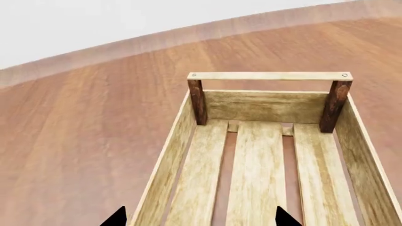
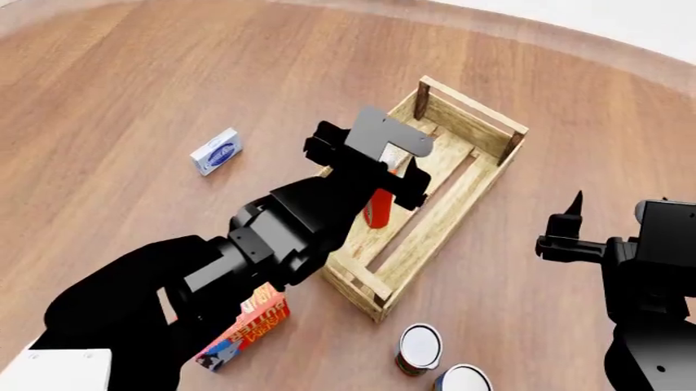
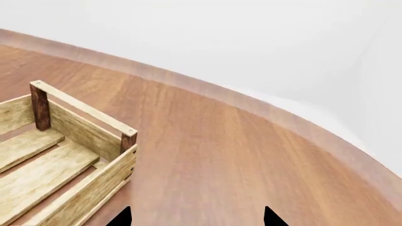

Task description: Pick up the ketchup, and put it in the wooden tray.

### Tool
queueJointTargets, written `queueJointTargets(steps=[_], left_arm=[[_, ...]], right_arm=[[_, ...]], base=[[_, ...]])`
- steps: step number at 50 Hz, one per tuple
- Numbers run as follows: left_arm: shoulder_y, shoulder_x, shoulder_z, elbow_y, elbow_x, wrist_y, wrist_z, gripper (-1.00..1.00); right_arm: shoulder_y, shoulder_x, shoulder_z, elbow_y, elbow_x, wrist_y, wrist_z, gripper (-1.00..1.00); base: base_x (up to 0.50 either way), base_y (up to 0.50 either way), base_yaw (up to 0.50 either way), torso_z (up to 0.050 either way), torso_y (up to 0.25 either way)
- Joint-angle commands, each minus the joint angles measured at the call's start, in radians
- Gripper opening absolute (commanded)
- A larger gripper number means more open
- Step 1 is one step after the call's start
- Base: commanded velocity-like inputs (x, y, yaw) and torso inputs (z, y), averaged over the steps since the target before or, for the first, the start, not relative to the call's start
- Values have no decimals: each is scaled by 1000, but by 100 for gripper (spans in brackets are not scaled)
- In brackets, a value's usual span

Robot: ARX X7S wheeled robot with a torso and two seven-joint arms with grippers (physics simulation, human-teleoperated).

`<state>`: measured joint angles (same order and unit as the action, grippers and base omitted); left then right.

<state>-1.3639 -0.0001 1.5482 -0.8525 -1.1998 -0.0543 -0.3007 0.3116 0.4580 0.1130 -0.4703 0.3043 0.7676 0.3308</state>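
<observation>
My left end effector (image 2: 405,181) hangs over the wooden tray (image 2: 478,175), fingers spread and empty. The ketchup (image 2: 380,208) stands in the tray beneath it, mostly hidden by my arm. My right end effector (image 3: 196,217) shows only two parted tips, holding nothing.

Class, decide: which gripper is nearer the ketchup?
Left. The left gripper sits directly over the ketchup inside the wooden tray; the right gripper hangs apart, outside the tray.

My head camera looked steeply down over both arms; each wrist camera sat low and close, all three sharing the wooden tray (image 2: 462,155).
</observation>
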Motion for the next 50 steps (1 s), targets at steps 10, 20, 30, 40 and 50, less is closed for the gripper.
queueJointTargets(steps=[10, 20, 30, 40, 50], left_arm=[[-21, 0, 2, 24, -35, -25, 20, 100], [-40, 0, 3, 32, -67, -20, 25, 100], [-99, 0, 5, 14, -154, 92, 54, 100], [-99, -56, -21, 44, -193, 281, 56, 100], [-10, -398, -30, 539, -103, 434, -221, 100]], right_arm=[[-5, 2, -4, 5, -7, -33, 0, 100], [-7, 3, -7, 7, -10, -45, 0, 100], [-12, 7, -11, 13, -13, -74, -8, 100], [-16, 12, -16, 17, -9, -97, -23, 100], [-32, 35, -25, -38, -4, -71, -32, 100]], base=[[0, 0, 0, -16, 156], [0, 0, 0, -16, 156], [0, 0, 0, -16, 148], [0, 0, 0, -16, 113], [0, 0, 0, -16, 78]])
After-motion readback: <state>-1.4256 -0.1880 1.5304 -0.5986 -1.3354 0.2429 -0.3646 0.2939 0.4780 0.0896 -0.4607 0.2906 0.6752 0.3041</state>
